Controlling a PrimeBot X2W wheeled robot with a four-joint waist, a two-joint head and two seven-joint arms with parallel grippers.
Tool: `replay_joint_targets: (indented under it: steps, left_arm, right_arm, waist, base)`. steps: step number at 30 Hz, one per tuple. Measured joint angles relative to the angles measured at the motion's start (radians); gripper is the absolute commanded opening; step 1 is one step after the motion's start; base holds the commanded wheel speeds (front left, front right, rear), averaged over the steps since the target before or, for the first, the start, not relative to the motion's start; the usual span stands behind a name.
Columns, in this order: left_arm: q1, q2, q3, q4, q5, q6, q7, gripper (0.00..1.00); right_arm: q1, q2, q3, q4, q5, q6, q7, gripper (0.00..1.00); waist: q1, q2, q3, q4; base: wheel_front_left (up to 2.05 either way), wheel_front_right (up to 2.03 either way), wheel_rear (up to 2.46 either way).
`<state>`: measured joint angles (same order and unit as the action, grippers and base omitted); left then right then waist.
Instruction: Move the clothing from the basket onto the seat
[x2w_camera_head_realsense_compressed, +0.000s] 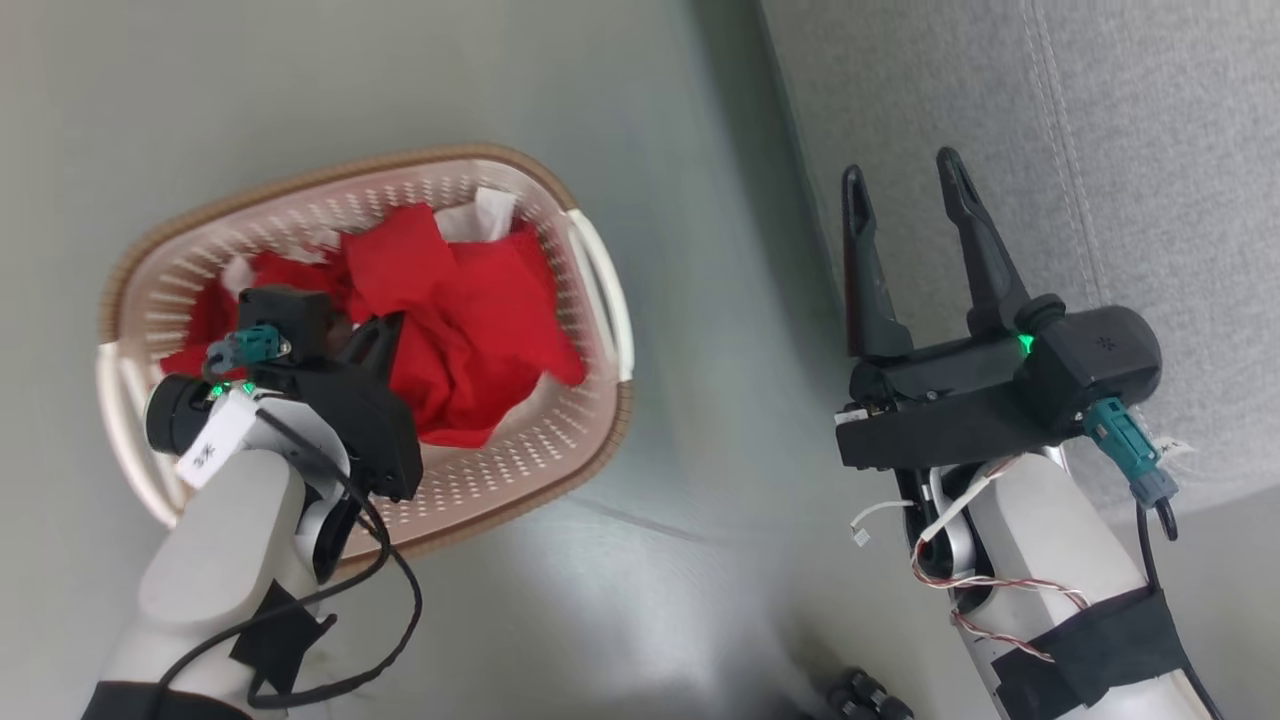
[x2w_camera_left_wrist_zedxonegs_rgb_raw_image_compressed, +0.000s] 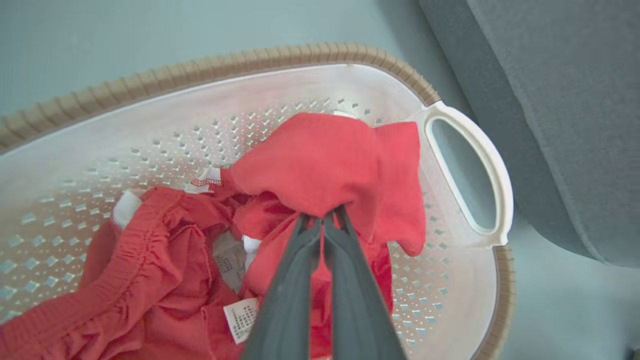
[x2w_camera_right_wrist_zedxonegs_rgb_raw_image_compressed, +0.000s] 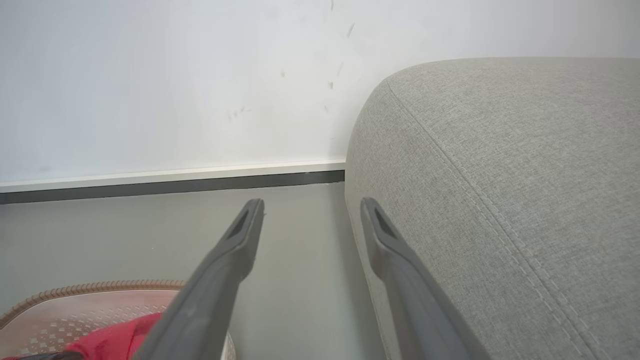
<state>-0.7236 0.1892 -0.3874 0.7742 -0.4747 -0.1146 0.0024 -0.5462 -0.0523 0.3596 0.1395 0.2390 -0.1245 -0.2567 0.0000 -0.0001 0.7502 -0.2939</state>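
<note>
A grey sofa (x2w_camera_head_realsense_compressed: 1100, 150) takes the right side of the head view, stitched seams running up its fabric. The right wrist view adds what the head view lacks: the sofa's rounded corner meeting a white wall (x2w_camera_right_wrist_zedxonegs_rgb_raw_image_compressed: 150, 75) and a dark-edged skirting (x2w_camera_right_wrist_zedxonegs_rgb_raw_image_compressed: 175, 175). Pale grey-green floor (x2w_camera_head_realsense_compressed: 300, 80) lies between the sofa and the basket (x2w_camera_head_realsense_compressed: 330, 175), which stands to the left, near the sofa but apart from it.

All the clothing (x2w_camera_head_realsense_compressed: 470, 300) is in the basket — crumpled red fabric with white trim heaped across the bottom, none of it on the sofa.

The left wrist view settles the grip. The left gripper (x2w_camera_left_wrist_zedxonegs_rgb_raw_image_compressed: 322, 220) has its two fingers pressed together on a fold of red cloth, which drapes over the tips above the rest of the heap. In the head view the closed fingers show beyond the wrist, which reaches down inside the basket.

The right gripper (x2w_camera_head_realsense_compressed: 900, 175) hangs at the sofa's near edge, fingers spread wide with nothing between them, well apart from the basket. Its own camera catches a corner of brown rim and a patch of red at lower left.

Smallest, in the left wrist view — the white handle (x2w_camera_left_wrist_zedxonegs_rgb_raw_image_compressed: 470, 175) on the sofa side, and a printed label (x2w_camera_left_wrist_zedxonegs_rgb_raw_image_compressed: 241, 317) on the red fabric just beside the left finger.
</note>
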Motion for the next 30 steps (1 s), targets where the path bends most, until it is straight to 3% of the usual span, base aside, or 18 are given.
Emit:
replay_joint_targets:
  steps: [16, 30]
  left_arm:
    - [0.108, -0.032, 0.047, -0.128, -0.067, -0.001, -0.213, 0.0]
    - [0.206, -0.027, 0.066, -0.284, -0.059, -0.001, -0.246, 0.0]
  right_arm:
    - [0.037, -0.024, -0.015, 0.074, -0.047, 0.0, 0.0, 1.0]
    - [0.122, -0.053, -0.016, 0.125, -0.044, 0.014, 0.0, 1.0]
  waist:
    - [-0.0001, 0.0, -0.174, 0.122]
    - [-0.0002, -0.0001, -0.333, 0.207]
  base:
    - [0.0, 0.0, 0.0]
    - [0.0, 0.0, 0.0]
